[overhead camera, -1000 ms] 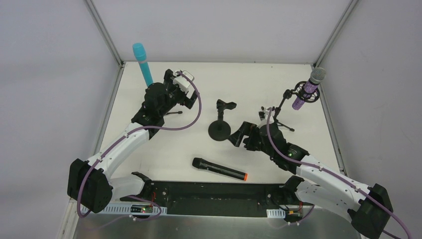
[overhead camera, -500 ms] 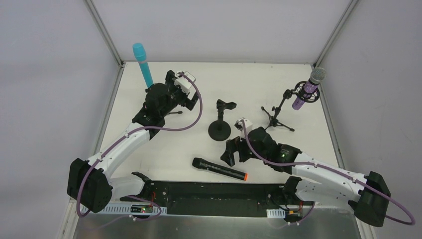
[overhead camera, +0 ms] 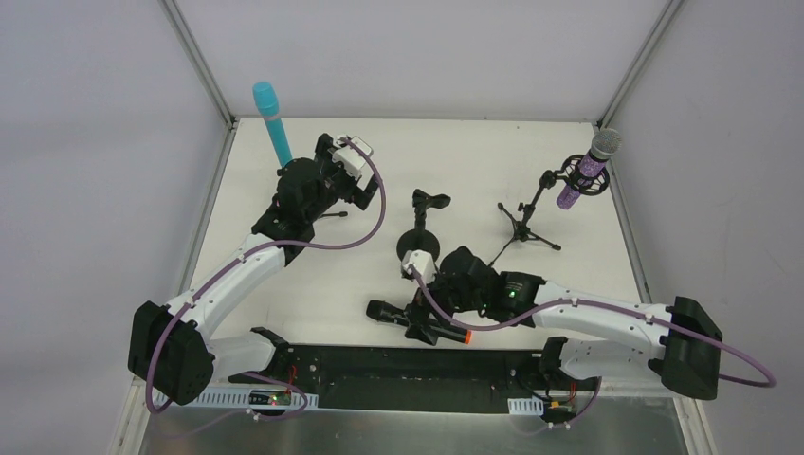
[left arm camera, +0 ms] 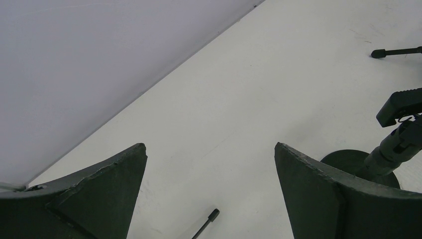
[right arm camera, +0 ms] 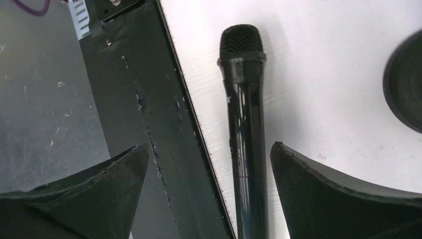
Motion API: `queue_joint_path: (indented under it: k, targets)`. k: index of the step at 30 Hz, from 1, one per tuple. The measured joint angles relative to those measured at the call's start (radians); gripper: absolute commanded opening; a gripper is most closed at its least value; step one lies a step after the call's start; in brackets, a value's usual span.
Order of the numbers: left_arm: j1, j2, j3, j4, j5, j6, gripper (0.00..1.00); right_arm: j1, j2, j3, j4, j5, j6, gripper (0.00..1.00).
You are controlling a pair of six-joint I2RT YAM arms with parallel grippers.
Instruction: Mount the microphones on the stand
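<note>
The black microphone (overhead camera: 384, 311) is lying flat on the table (overhead camera: 313, 284) near its front edge, just beside the black rail (right arm camera: 164, 124). Its mesh head (right arm camera: 241, 41) is pointing toward the left arm's side and its orange end ring (overhead camera: 466, 336) toward the right. The right gripper (right arm camera: 209, 199) is hovering over it with its jaws spread wide. The barrel is sitting between the 2 fingers, nearer the right-hand one in the wrist view, and nothing is being gripped yet. The left gripper (left arm camera: 209, 194) is also standing wide and holding nothing, facing bare table near the round-base stand (overhead camera: 418, 248), whose clip (overhead camera: 431, 200) is sitting empty.

The other 2 are looking done: the turquoise microphone (overhead camera: 270, 121) is standing upright at the far left corner, and the purple microphone (overhead camera: 588, 171) is sitting tilted in the holder of the tripod stand (overhead camera: 523, 223).

The black one is looking rigid and fairly light, probably a little head-heavy. Its glossy round barrel is likely going to slip or roll under a loose or off-centre pinch, so the fingers are needing to close squarely across the barrel, around its middle. The mesh head is looking like the part that could dent, so it is better left alone, and the tail by the orange ring is worth keeping free for sliding into the clip
</note>
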Motion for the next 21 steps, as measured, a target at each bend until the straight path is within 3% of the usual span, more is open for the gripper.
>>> queue_joint_path:
  k: [11,21]
  targets:
    - [-0.007,0.002,0.0,0.0,0.0,0.009,1.0,0.123,0.193,0.125,-0.101,0.11,-0.157,0.91]
    - [-0.007,0.002,0.0,-0.001,0.0,0.011,1.0,0.162,0.362,0.208,-0.181,0.317,-0.191,0.87]
